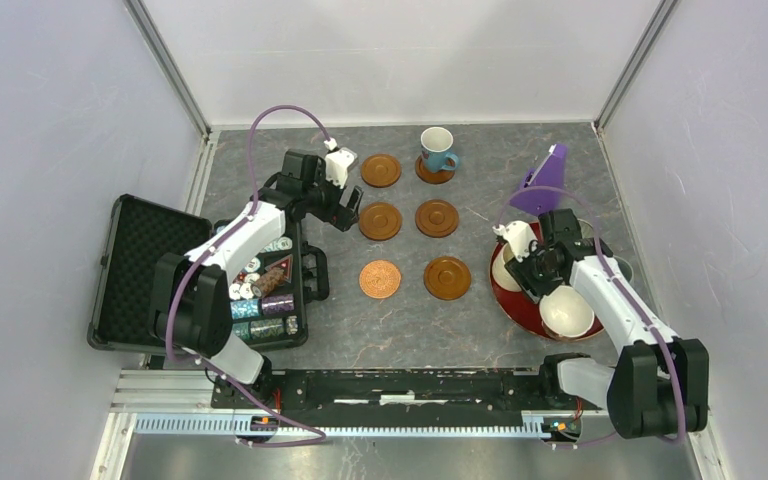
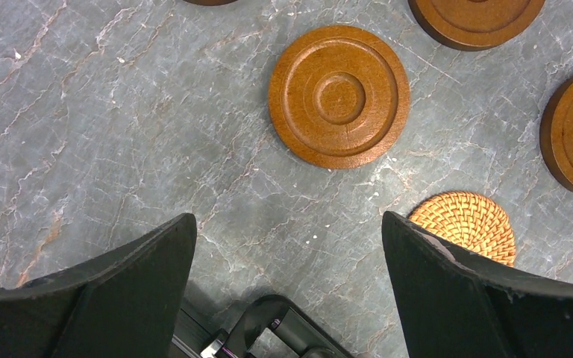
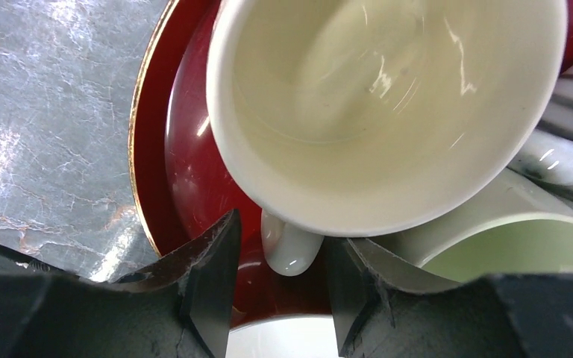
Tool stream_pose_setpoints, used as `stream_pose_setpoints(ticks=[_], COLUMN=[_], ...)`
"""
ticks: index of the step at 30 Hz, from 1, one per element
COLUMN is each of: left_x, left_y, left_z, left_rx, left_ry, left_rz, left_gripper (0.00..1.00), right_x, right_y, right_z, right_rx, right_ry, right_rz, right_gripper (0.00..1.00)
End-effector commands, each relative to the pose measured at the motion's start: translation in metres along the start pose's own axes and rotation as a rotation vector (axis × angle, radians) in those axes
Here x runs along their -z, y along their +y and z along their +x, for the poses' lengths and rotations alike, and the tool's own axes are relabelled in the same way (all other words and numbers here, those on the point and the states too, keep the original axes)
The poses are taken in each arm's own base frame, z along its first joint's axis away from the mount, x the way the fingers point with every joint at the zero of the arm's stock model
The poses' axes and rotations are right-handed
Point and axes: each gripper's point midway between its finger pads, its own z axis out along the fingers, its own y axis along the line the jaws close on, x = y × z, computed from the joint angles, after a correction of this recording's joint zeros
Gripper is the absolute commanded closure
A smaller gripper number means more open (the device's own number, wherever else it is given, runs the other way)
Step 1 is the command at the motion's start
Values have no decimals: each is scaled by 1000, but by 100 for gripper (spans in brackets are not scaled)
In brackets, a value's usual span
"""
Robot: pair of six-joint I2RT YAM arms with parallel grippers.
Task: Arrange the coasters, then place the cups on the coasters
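L: I'm hovering left gripper (image 2: pixel 287 231) wide open beside the coasters (image 1: pixel 380 221), one bearing a blue cup (image 1: pixel 438 150) | R: I'm holding right gripper (image 3: pixel 280 280) over the tray (image 3: pixel 186 149), straddling the handle (image 3: pixel 291 250) of the cream cup (image 3: pixel 358 112), clamping unclear | right arm (image 1: pixel 615 295) is hiding other cups (image 1: pixel 567 312)

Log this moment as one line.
left gripper: open, beside coasters | right gripper: jaws astride cream cup handle in red tray, grip unconfirmed | coasters: six laid out | blue cup: on far-right coaster
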Motion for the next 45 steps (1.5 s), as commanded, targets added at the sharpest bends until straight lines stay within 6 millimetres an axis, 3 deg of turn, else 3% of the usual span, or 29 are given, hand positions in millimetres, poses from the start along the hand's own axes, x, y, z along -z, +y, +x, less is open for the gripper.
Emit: stream_pose_setpoints(ticks=[1,10,14,17,18,25,31,36,39,45], left_x=[4,11,11,9,9,5,5,9,12,23], left_y=[2,4,3,2,2,2,3,5,5,15], left_z=[-25,-21,-19,-19,-19,-25,-30,-36,-40,-44], left_rx=[13,-6,-1,12,16,20,16,37,47,85], left_ry=[-60,-51,-50,-52,-52,-62,-67,-73,-77,-93], left_rz=[-17,-35,-34,-31,-28,-22,-22,-31,-36,-81], left_gripper=[0,0,0,0,0,0,0,0,0,0], right_x=[-3,-10,1,8,11,36,55,59,59,56], right_y=[-11,-13,-13,-14,-16,-21,-20,-22,-21,-7], right_z=[-19,-17,-22,-24,-24,-44,-77,-111,-138,-212], right_rx=[-17,-48,-49,-30,-33,-28,-20,-12,28,152], right_ry=[-52,-46,-77,-98,-104,-221,-352,-421,-448,-491], right_rz=[19,25,34,49,63,108,78,24,-6,-52], right_gripper=[50,60,76,98,100,100,100,100,100,100])
